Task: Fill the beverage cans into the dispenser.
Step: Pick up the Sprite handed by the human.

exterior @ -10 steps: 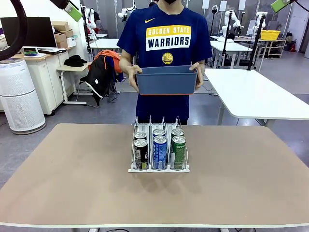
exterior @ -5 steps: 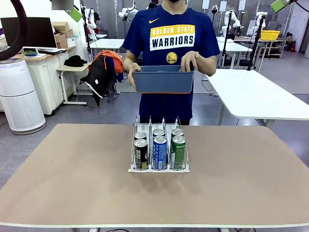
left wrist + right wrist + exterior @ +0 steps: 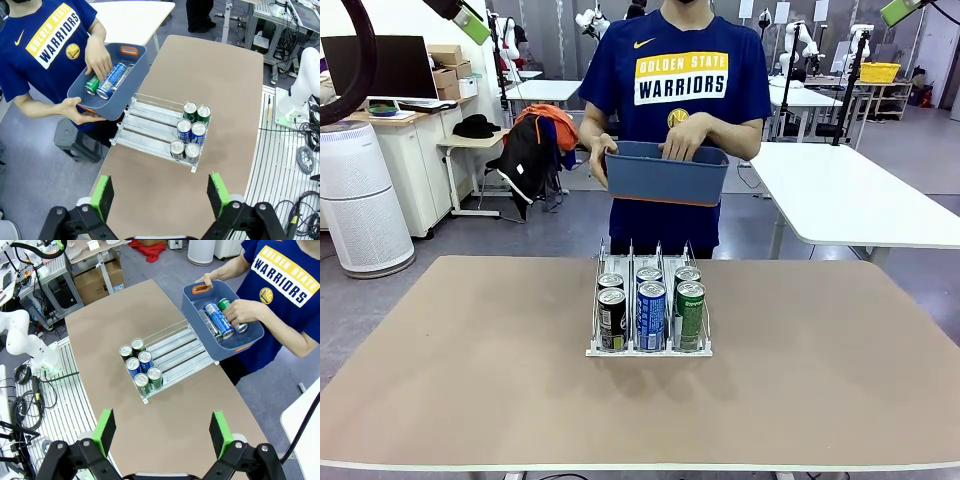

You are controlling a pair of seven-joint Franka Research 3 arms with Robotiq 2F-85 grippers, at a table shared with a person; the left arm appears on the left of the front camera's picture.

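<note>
The person's blue shirt [image 3: 680, 60] reads "GOLDEN STATE WARRIORS"; lettering on the cans [image 3: 651, 314] is too small to read.

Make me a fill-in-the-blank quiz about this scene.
The dispenser holds ___ cans.
The person's hand reaches into a ___.
The middle lane's cans are ___.
The left gripper and right gripper both stand ___.
Missing: six; tub; blue; open.
</note>
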